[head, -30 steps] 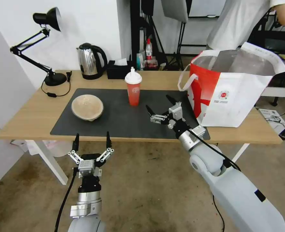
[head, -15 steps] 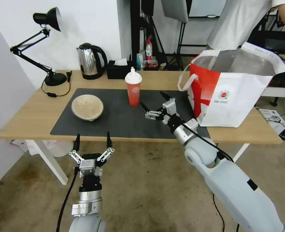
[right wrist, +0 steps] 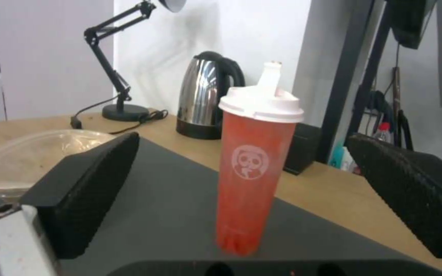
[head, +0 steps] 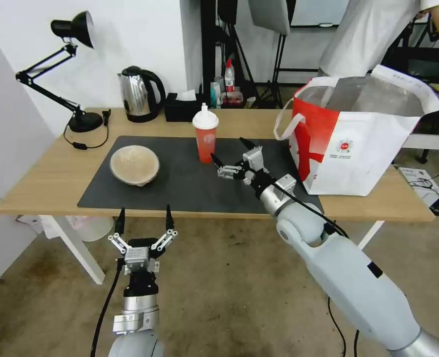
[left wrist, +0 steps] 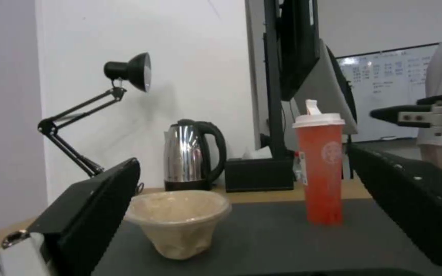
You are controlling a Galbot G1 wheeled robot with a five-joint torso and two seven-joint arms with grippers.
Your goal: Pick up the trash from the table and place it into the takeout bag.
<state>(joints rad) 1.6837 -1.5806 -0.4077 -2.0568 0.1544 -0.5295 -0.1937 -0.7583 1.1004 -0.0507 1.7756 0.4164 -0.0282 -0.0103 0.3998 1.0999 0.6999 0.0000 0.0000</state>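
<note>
A red cup [head: 205,136] with a white domed lid stands upright on the dark mat [head: 179,191] of the table [head: 45,186]. My right gripper [head: 228,151] is open just to the cup's right, near its upper part, not touching it. In the right wrist view the cup [right wrist: 254,165] stands between the spread fingers [right wrist: 88,180], a little beyond them. The beige pulp bowl [head: 134,164] sits at the mat's left. The white and red takeout bag [head: 358,134] stands open at the table's right end. My left gripper [head: 145,218] hangs open in front of the table's front edge, facing the bowl [left wrist: 177,220].
A steel kettle [head: 140,94], a black tissue box [head: 182,110] and a black desk lamp [head: 73,74] stand along the table's back edge. A person [head: 368,34] stands behind the bag. Bare mat lies between the bowl and the cup.
My right gripper has moved forward and to the left across the mat, closing in on the red cup, still open. The left arm has barely moved.
</note>
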